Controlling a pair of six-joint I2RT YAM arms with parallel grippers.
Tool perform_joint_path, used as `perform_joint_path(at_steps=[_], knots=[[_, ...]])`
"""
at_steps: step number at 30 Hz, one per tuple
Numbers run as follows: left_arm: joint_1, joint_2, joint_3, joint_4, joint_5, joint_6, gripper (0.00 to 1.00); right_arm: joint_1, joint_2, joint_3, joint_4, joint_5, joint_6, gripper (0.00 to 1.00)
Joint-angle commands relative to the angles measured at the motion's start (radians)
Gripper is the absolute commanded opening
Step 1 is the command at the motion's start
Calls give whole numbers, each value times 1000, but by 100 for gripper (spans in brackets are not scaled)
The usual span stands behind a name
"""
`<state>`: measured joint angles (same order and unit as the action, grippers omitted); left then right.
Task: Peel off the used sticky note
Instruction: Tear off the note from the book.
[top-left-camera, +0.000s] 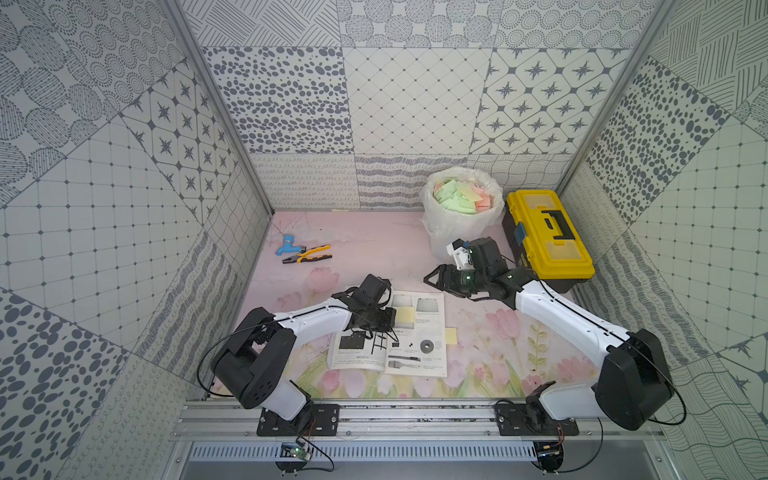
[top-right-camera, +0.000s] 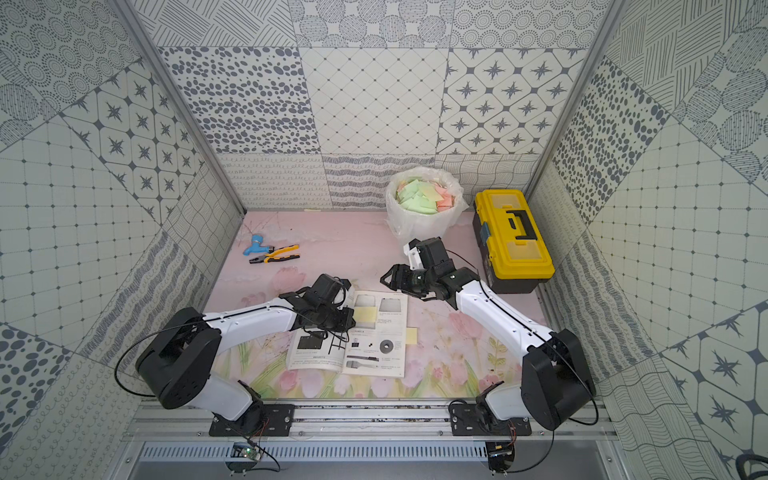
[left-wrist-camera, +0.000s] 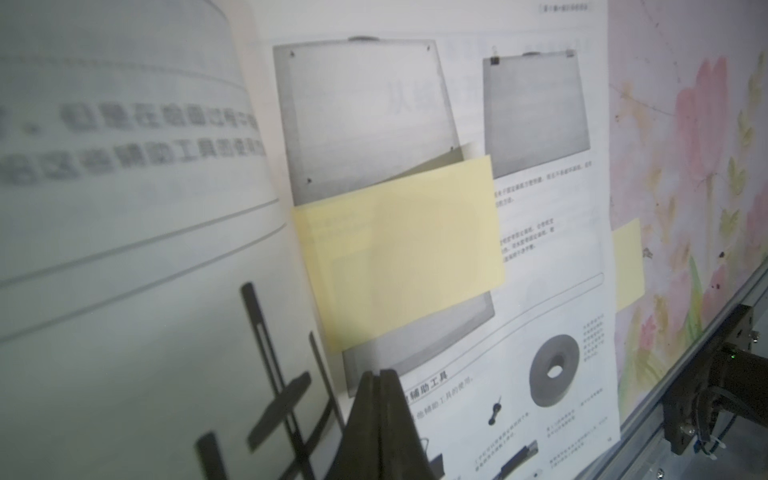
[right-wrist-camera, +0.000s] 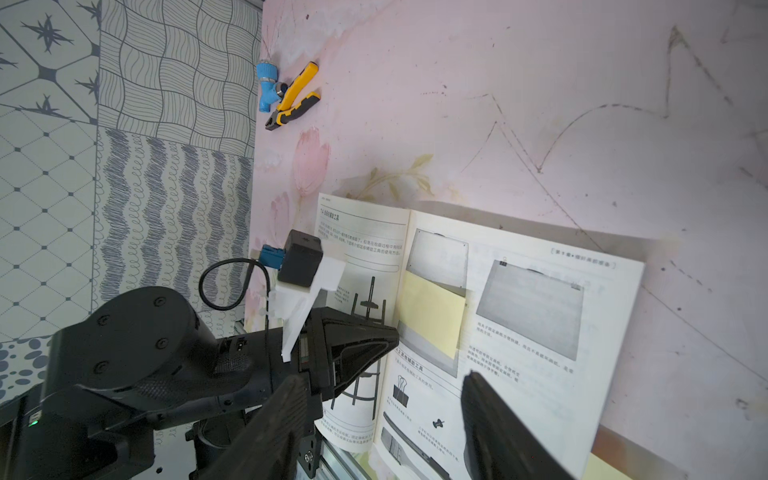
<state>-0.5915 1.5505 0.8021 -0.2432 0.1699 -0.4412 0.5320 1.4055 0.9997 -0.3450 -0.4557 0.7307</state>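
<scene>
Showing left fingers (left-wrist-camera: 362, 419) pressed together near the sticky note (left-wrist-camera: 399, 249) — unclear from above.

The note (left-wrist-camera: 399, 257) and booklet (top-left-camera: 432, 368) are seen as matt paper. The toolbox (top-left-camera: 536, 249) is moulded in glossy plastic, the bin bag (top-left-camera: 442, 232) in thin translucent film. The table (top-left-camera: 374, 249) is covered by a scuffed matt print.
</scene>
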Motion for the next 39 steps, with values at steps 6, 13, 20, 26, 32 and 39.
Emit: perform_joint_path(at_steps=[6,13,20,26,32,39], knots=[[5,14,-1,-103,-116,27,2,46,132,-91,263,-87,155,60],[5,40,3,-104,-116,33,2,90,229,-98,279,-75,171,56],[5,46,5,-108,-119,35,2,104,277,-111,250,-42,153,55],[4,45,2,-112,-119,30,2,114,327,-125,277,-47,160,57],[1,29,-6,-122,-128,19,4,135,385,-119,331,-76,187,56],[-14,4,-18,-142,-153,4,9,147,419,-122,434,-121,255,50]])
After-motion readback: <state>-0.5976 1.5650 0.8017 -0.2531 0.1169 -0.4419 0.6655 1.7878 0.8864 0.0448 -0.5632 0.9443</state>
